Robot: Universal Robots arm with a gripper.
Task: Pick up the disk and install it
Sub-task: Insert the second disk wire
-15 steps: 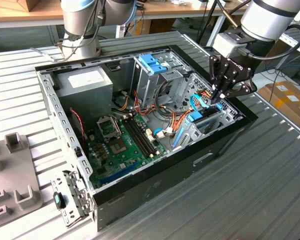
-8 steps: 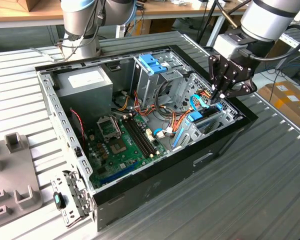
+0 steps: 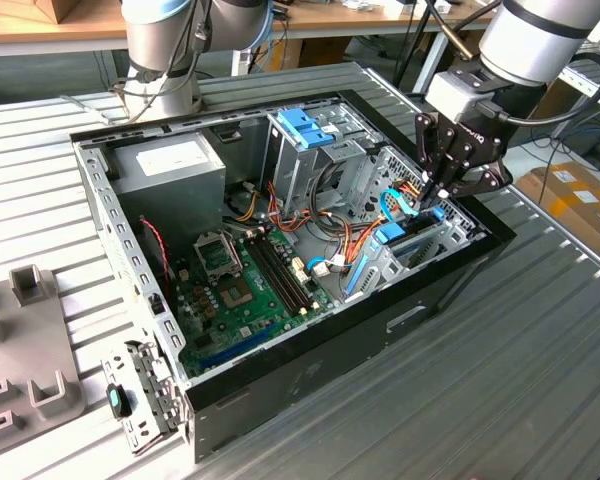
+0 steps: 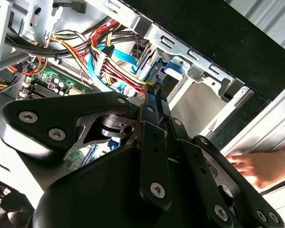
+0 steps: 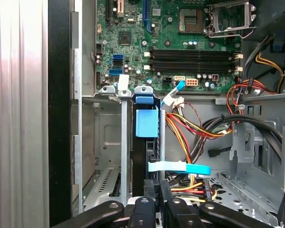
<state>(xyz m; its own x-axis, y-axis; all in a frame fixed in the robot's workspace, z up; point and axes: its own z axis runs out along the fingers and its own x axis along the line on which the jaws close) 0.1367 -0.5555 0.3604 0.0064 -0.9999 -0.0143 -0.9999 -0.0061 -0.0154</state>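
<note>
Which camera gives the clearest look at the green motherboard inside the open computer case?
The first wrist view: the green motherboard faces the camera, sockets and slots plain. The exterior view shows it at a slant among cables. The second wrist view shows a corner behind the gripper.

Black metal gripper (image 3: 442, 190) on a white-and-grey arm (image 3: 540, 40). Open black-sided computer case (image 3: 310, 380) with bare grey steel frame inside; green motherboard (image 5: 180, 42) with black memory slots and silver socket. Light-blue plastic rail of the dark disk (image 5: 147, 123) standing in the grey drive bay. Red, yellow, orange and black wire bundle (image 5: 199, 128); flat light-blue ribbon cable (image 5: 180, 167). Grey power supply box (image 3: 170, 170) with white label. Ribbed silver-grey table (image 3: 520, 370).
</note>
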